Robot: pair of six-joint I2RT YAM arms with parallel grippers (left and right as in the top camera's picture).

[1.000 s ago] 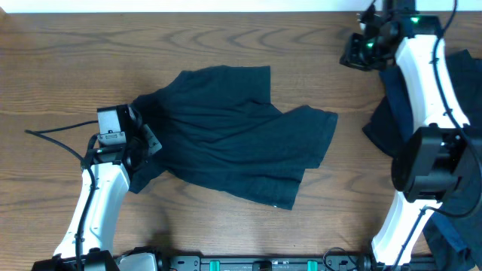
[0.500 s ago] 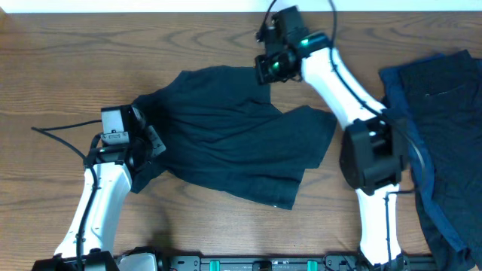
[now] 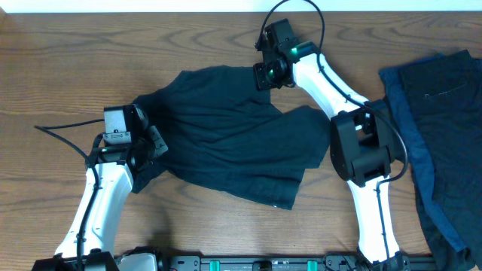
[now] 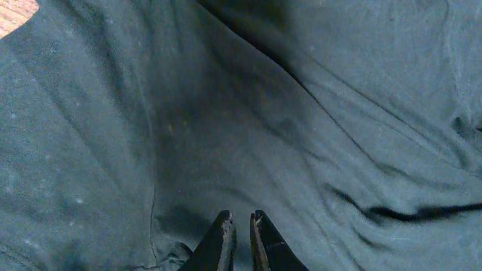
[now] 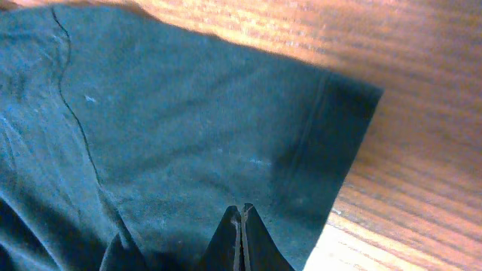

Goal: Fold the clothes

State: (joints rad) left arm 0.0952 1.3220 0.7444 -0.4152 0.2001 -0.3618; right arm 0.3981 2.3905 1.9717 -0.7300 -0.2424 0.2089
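Note:
The clothes lie in two places. A dark navy T-shirt (image 3: 233, 135) is spread crumpled mid-table. My left gripper (image 3: 151, 141) hovers above its left part, and in the left wrist view the gripper (image 4: 239, 220) is nearly shut above the cloth (image 4: 301, 113), fingertips a sliver apart and fabric puckered beside them. My right gripper (image 3: 263, 75) hovers at the shirt's top right corner. In the right wrist view the gripper (image 5: 241, 208) is shut with nothing between its fingers, just over the sleeve (image 5: 188, 128) near its hem.
More dark clothes (image 3: 448, 98) are heaped at the right edge, with a brighter blue piece (image 3: 410, 143) along their left side. A black cable (image 3: 60, 135) trails from the left arm. The wooden table (image 3: 75, 60) shows around the shirt.
My right arm has swung from the far right corner across to the shirt's top right corner, uncovering the pile at the right. The left gripper has barely shifted above the shirt's left part.

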